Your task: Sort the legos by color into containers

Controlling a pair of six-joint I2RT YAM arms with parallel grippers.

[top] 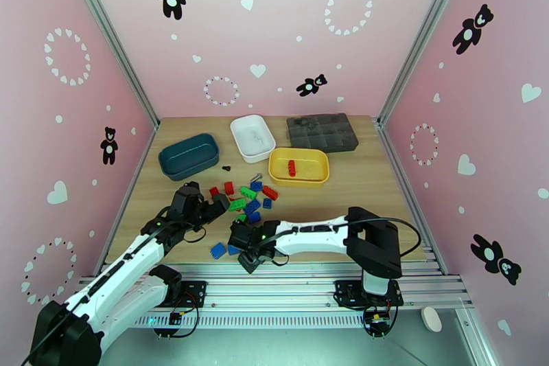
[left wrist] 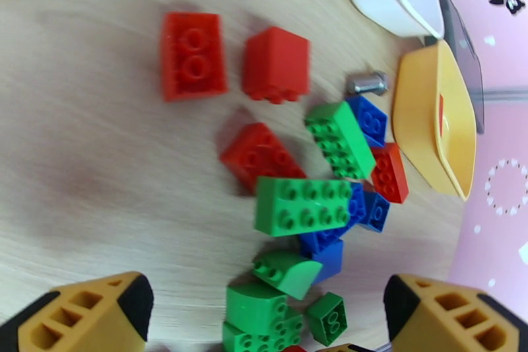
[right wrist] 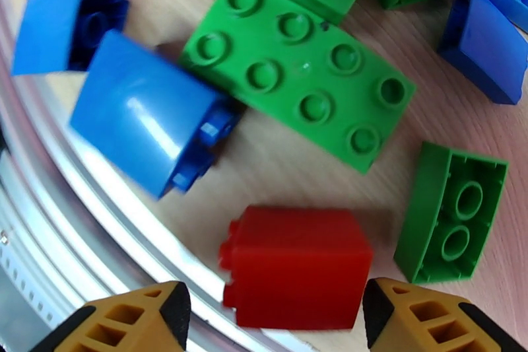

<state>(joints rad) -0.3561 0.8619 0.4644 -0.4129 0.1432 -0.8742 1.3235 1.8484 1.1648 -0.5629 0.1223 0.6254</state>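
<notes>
**Red in the yellow tray, and the heap left to sort**

Red plastic marks the only finished work. A single red brick (top: 291,167) lies in the yellow tray (top: 312,167), at about 1 o'clock from the heap. The teal-blue tray (top: 189,163), at 10 o'clock, and the white tray (top: 237,134), at 12 o'clock, hold no brick that can be made out. Nearly all the legos (top: 246,202) sit loose on the wooden table (top: 370,182), red, green and blue mixed together, so the task looks barely begun.

The right gripper (right wrist: 277,317) is at the heap's 6 o'clock edge, with its jaws parted on either side of a loose red block (right wrist: 297,266) lying on its side. One finger is just beside the block and the other stands apart, so it is not gripped yet. By colour, it would likely join the brick in the yellow tray.

The left gripper (left wrist: 264,310) hovers at the heap's 9 o'clock side, spread wide and holding nothing. As far as can be seen, no tray has been claimed for green or blue.
</notes>
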